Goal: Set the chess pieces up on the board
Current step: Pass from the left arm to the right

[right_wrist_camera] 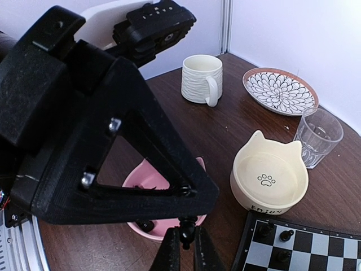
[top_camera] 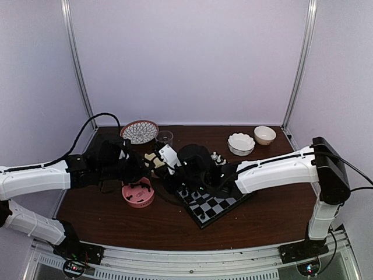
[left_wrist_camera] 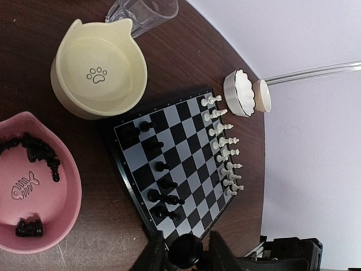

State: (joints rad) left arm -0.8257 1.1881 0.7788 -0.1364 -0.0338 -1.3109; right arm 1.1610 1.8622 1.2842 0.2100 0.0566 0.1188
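My left gripper point(left_wrist_camera: 186, 244) and right gripper point(right_wrist_camera: 186, 247) meet just left of the board point(top_camera: 217, 205), above the pink bowl point(top_camera: 138, 195). Only the right one is closed on one black chess piece point(right_wrist_camera: 188, 227). The left gripper point(right_wrist_camera: 189, 199) is letting go of its wide end and the right fingers pinch its narrow end. The piece's round base point(left_wrist_camera: 186, 251) shows between the left fingers. The board point(left_wrist_camera: 192, 152) carries a column of black pieces point(left_wrist_camera: 161, 167) on its near side and a row of white pieces point(left_wrist_camera: 225, 152) on the far side. More black pieces point(left_wrist_camera: 39, 152) lie in the pink bowl point(left_wrist_camera: 73, 192).
A cream cat bowl point(left_wrist_camera: 98, 73) stands beside the board's corner, with a glass point(left_wrist_camera: 144, 11) behind it. A patterned plate point(right_wrist_camera: 280, 90) and a ribbed mug point(right_wrist_camera: 201, 79) are at the back left. A white scalloped bowl point(top_camera: 240, 143) and a small cream bowl point(top_camera: 264, 135) are at the back right.
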